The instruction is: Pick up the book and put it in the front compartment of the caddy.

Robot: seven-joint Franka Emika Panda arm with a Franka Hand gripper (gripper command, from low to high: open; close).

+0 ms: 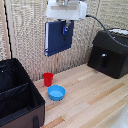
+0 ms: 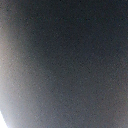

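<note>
The book (image 1: 58, 37) hangs upright in the air, pinched in the closed gripper (image 1: 64, 29), high above the table's (image 1: 95, 97) back edge; the caddy (image 1: 17, 97) sits at the front corner.

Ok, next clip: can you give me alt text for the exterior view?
A robot gripper holds a dark blue book in the air above a wooden table. Below sit a red cup and a blue bowl, with a black caddy at the exterior view's left and a black machine at its right.
</note>
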